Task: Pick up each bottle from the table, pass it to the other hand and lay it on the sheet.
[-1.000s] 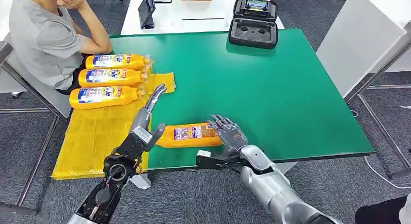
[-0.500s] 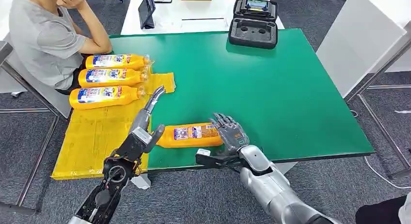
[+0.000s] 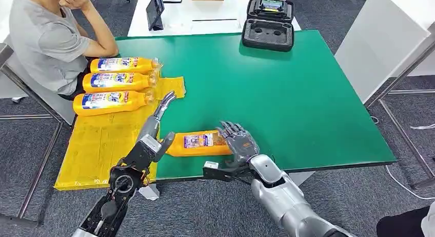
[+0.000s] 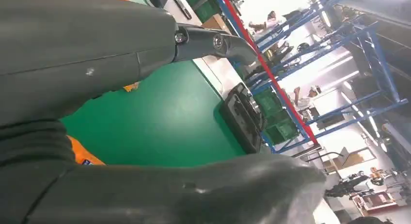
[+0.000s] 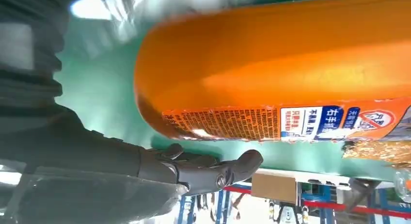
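Bottle (image 3: 197,143) lying at table's (image 3: 308,103) near edge.
Right hand (image 3: 237,141) is hovering spread and empty at its base; left hand (image 3: 156,126) waiting, fingers apart. Wrap the body squarely.

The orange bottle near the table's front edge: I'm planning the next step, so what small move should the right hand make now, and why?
Probably close the right hand around the orange bottle. The bottle lies flat on the green table, the hand sits at its base end with fingers apart, and nothing is gripped yet, so a grasp must come before lifting.
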